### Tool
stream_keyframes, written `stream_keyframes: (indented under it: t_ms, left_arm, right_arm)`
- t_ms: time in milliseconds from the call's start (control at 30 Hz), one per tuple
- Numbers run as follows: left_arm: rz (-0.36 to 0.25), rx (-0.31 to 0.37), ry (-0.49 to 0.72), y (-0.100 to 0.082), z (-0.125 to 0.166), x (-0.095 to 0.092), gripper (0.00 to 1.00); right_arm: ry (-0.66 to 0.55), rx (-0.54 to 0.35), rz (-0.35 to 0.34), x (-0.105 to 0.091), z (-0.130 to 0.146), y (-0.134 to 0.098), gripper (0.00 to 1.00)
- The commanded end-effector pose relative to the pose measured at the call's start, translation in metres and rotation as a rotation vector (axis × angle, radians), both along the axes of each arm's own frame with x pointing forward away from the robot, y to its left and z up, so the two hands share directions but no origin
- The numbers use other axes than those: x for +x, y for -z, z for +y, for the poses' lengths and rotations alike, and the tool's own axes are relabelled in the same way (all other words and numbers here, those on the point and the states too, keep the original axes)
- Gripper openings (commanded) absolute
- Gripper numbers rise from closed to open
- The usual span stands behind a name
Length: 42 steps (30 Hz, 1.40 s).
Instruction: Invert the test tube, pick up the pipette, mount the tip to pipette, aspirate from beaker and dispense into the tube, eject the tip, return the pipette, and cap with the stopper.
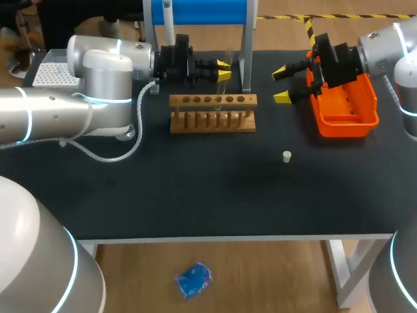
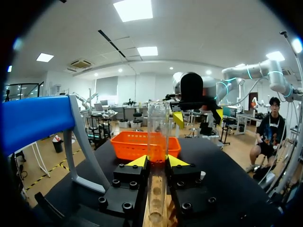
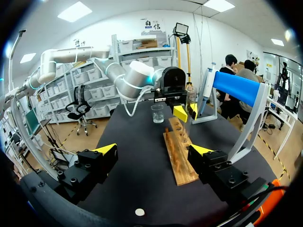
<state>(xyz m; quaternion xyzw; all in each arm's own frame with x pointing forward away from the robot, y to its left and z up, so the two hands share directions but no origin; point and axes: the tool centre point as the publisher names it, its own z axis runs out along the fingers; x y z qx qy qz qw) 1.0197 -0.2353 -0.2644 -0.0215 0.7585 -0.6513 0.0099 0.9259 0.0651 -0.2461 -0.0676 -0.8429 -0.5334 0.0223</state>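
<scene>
Free passage for me over the tabletop [image 1: 195, 189] before the wooden rack [image 1: 212, 100], blue stand [image 1: 202, 12] blocking behind, orange bin [image 1: 344, 121] at my right

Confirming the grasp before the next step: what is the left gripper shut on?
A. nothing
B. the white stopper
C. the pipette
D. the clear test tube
D: in the left wrist view, the left gripper clamps the upright clear test tube between both yellow tips.

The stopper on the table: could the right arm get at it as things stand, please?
Probably yes: the stopper lies alone on the table, and the right end effector hangs open nearby, with nothing between them.
</scene>
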Motion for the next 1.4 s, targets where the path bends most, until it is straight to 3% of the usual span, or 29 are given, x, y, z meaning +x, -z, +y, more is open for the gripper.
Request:
stream_keyframes:
  t_ms: [33,333,1400]
  left_arm:
    - [-0.001,-0.001,0.001,0.001,-0.001,0.000,0.00]
    - [-0.071,0.006,-0.034,0.014,-0.008,-0.006,0.00]
    - [-0.079,0.033,-0.070,0.028,0.003,-0.006,0.00]
  right_arm:
    - [0.000,-0.002,0.000,0.000,0.000,0.000,1.00]
    - [0.000,-0.002,0.000,0.000,0.000,0.000,1.00]
    - [0.000,-0.002,0.000,0.000,0.000,0.000,1.00]
